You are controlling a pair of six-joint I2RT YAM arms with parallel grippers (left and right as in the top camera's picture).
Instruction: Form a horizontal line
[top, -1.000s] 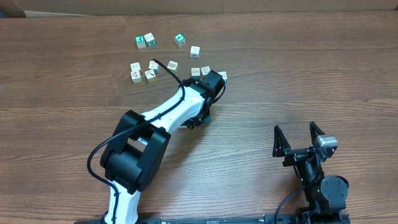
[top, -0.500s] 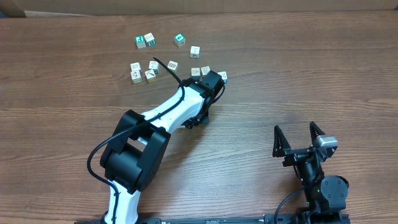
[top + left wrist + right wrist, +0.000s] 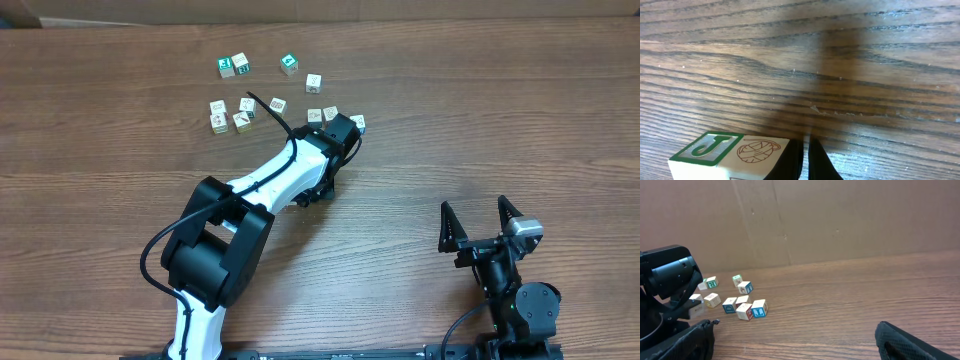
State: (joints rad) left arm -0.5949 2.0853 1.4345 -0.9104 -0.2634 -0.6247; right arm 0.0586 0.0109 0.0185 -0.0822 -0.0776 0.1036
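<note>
Small pale wooden cubes lie scattered at the table's far side. Two of them sit side by side just left of my left gripper, and a third cube peeks out on its right. The arm's head covers the spot between them, so I cannot make out a horizontal line. In the left wrist view the left gripper is shut and empty, tips at the wood, touching a pale yarn-picture face beside a green J face. My right gripper stands open and empty near the front right.
More loose cubes lie further left: green-faced ones at the back and a pale cluster nearer. From the right wrist view several cubes sit in a group beside the left arm. A cardboard wall backs the table.
</note>
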